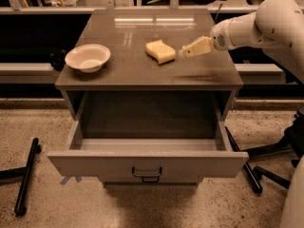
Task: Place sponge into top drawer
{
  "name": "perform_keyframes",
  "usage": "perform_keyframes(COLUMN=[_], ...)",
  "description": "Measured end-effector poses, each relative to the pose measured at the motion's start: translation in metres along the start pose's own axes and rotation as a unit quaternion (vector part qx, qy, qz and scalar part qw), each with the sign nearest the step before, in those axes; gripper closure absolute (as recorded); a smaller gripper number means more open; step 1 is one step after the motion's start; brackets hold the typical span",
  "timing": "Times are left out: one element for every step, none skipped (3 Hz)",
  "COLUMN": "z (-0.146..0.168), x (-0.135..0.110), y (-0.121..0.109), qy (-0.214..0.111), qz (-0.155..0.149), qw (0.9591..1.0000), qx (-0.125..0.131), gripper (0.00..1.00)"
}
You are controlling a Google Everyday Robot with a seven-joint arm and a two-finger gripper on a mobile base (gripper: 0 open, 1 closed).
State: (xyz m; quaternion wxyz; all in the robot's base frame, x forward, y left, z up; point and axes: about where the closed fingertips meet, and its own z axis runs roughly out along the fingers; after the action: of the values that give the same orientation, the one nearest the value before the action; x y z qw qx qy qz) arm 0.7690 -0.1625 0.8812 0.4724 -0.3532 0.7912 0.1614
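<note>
Sponge [160,51]: pale yellow, wavy-sided block, lying flat on the table [142,77] top. Position: right of centre, roughly midway between the back and front edges. It is on the top surface, not in the drawer.

Top drawer [95,161]: pulled out toward the front, directly under the table's front edge. Its grey inner floor and side walls are visible. Flat front panel faces the camera, with the small dark handle [147,174] at its centre.

Gripper [184,54]: cream-coloured, pointing left toward the sponge's right end. It sits over the table top between the sponge and the right edge. The tip is just beside the sponge, with a narrow gap visible, so no contact. Seen side-on as one tapered wedge; cannot tell whether it is open or closed. It holds nothing.

Arm [247,27]: white, comes in from beyond the table's right edge and crosses the right back corner area.

Bowl [88,57]: cream, round, upright, near the left edge and closer to the front left corner. Well apart from the sponge.

Floor: speckled. A black bar [26,177] lies left of the drawer, and black legs [251,172] lie right of it.
</note>
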Motion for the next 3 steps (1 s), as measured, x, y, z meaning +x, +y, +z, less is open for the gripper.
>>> perform_keyframes(z=[0.021, 0.042, 0.065], x=[0.000, 0.000, 0.002], y=[-0.002, 0.001, 0.008], qy=[0.002, 0.003, 0.005], qz=[0.004, 0.010, 0.012], qw=[1.0000, 0.9999, 0.9997], qx=[0.001, -0.010, -0.023], gripper=[0.00, 0.00, 0.00])
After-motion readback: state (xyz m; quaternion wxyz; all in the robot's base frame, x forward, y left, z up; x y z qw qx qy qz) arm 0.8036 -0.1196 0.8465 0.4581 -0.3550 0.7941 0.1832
